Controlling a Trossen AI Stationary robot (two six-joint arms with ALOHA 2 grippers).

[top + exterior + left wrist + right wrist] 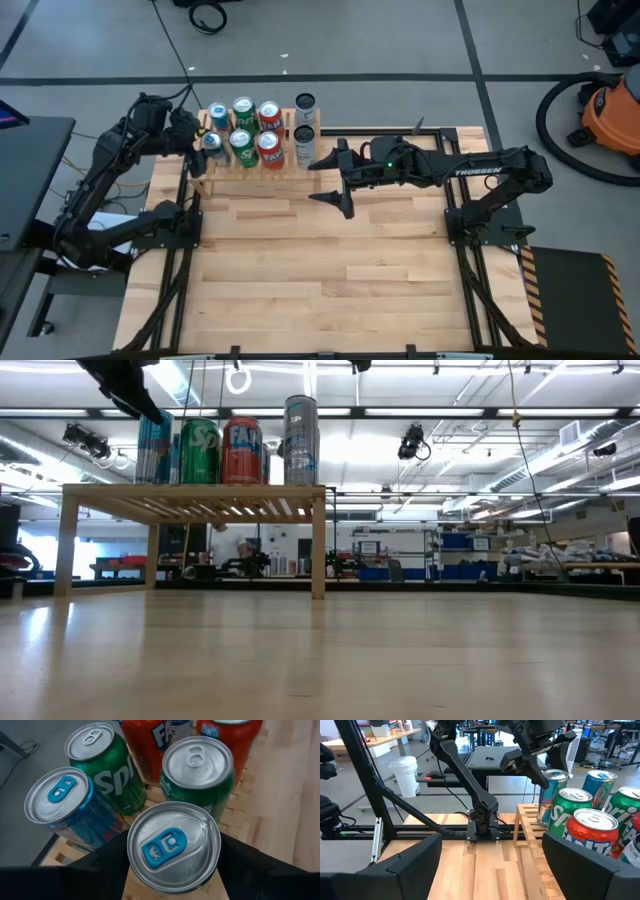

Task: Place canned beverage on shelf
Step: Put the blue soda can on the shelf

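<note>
At table centre the right gripper [338, 182] hangs wide open. Beyond, at eleven o'clock, the left gripper [205, 141] clamps a blue-tabbed silver can [173, 847] on the light-wood slatted shelf [250, 168] beside green and red cans [243, 147].

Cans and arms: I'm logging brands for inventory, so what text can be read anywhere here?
"TROSSEN" on the right arm.
"Spr", cut off, on a green can.
"FA", cut off, on a red can.
The blue cans' and the grey can's print is too blurred to read.
</note>
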